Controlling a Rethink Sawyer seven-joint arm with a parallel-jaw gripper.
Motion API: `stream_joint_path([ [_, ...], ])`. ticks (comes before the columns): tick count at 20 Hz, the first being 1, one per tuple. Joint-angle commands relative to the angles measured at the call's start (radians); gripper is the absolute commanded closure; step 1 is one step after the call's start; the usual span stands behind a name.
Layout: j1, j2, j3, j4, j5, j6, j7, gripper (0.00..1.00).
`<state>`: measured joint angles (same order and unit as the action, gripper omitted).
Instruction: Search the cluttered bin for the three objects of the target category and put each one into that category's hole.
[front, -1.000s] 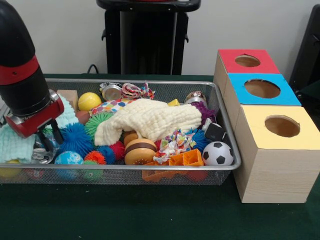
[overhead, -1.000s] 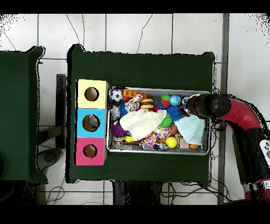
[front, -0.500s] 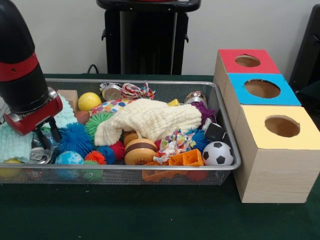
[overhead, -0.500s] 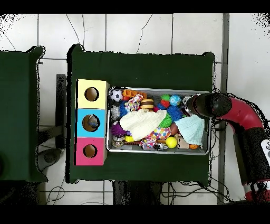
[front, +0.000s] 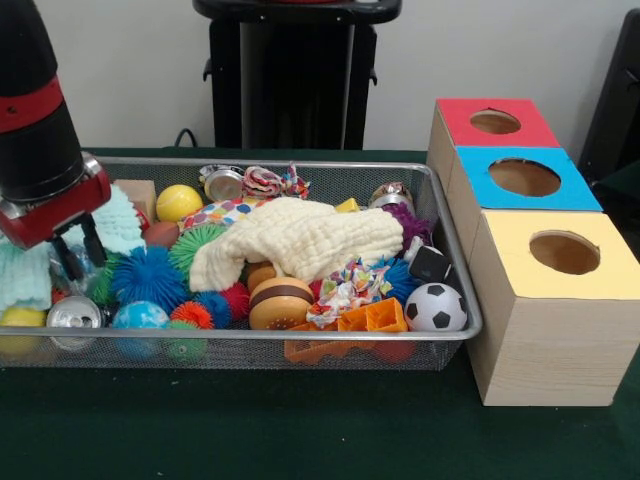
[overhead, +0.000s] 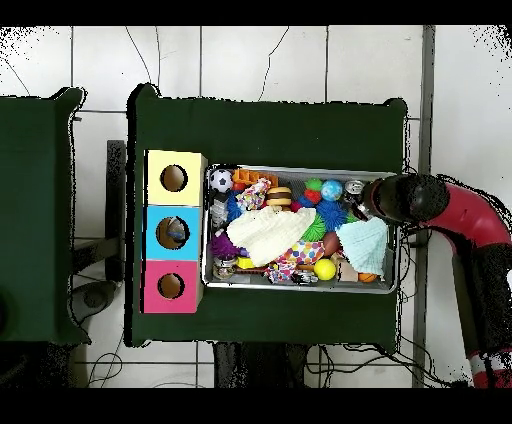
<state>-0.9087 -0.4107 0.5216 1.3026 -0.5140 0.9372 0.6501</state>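
While the gripper (front: 75, 250) hangs with fingers apart at the front view's left edge, a silver can (front: 75, 312) lies below it in the wire bin (front: 300, 335), beside spiky balls (front: 150, 278) and a pale mint cloth (front: 300, 240). Seen from overhead, the arm (overhead: 440, 205) crosses the bin's right end; three holed boxes (overhead: 173, 232) line its left.
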Motion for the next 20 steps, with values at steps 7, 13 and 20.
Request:
stream_joint_path([
  [7, 0.02, -0.093, -0.092, 0.139, 0.066, -0.012, 0.215, 1.0],
  [13, 0.033, -0.117, -0.114, 0.181, 0.104, -0.046, 0.248, 1.0],
  [20, 0.056, -0.152, -0.145, 0.223, 0.136, -0.083, 0.279, 1.0],
])
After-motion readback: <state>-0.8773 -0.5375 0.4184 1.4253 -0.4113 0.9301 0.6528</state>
